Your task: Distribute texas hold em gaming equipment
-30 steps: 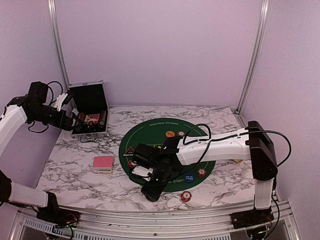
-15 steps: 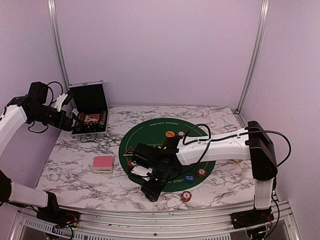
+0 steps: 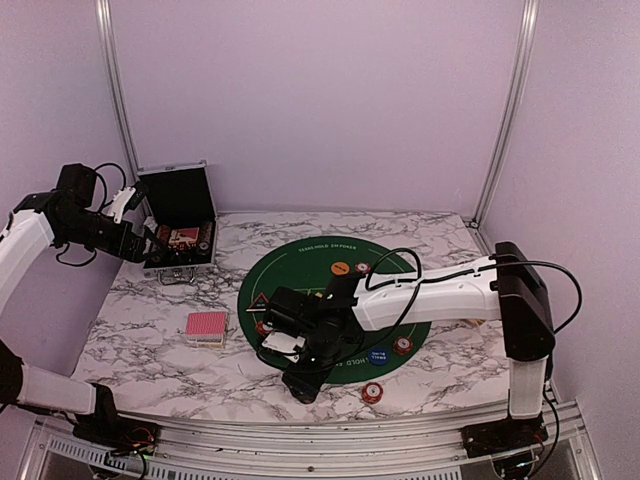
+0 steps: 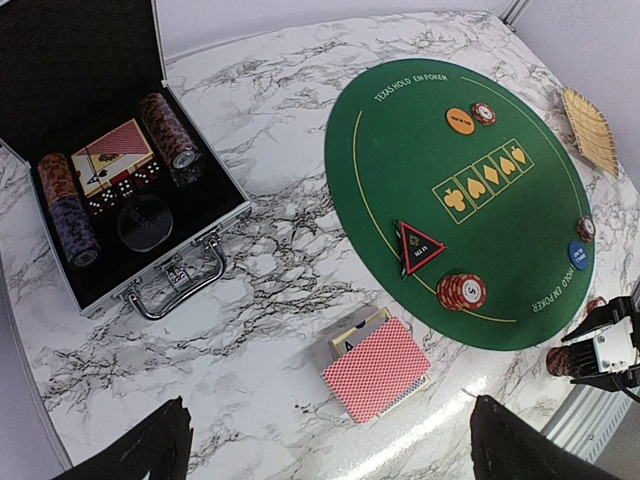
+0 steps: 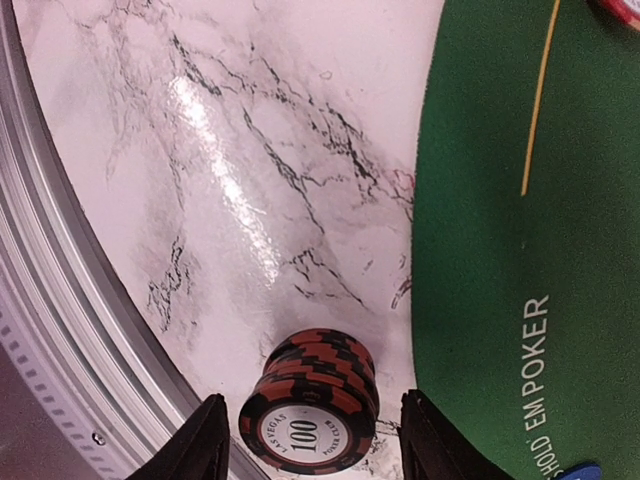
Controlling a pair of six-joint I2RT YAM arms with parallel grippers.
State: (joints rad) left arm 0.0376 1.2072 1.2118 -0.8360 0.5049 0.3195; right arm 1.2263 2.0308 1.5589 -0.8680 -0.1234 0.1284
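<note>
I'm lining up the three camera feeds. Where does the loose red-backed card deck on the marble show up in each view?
Top external: card deck at lower left, left of the green mat.
Left wrist: deck at lower centre, just off the mat's edge.
Right wrist: not in it.
Shared landmark: the green mat, visible in all three.

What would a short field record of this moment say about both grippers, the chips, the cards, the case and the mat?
left gripper: open wide, nothing between its fingers
right gripper: open, fingers flanking a chip stack, narrow gaps on both sides
chip stack: dark red, top marked 100, on the marble table just off the green mat
card deck: pink-red backs up, on the marble beside the mat
case: open, lid raised
on the mat: orange button, blue button, black triangular marker, second chip stack
</note>
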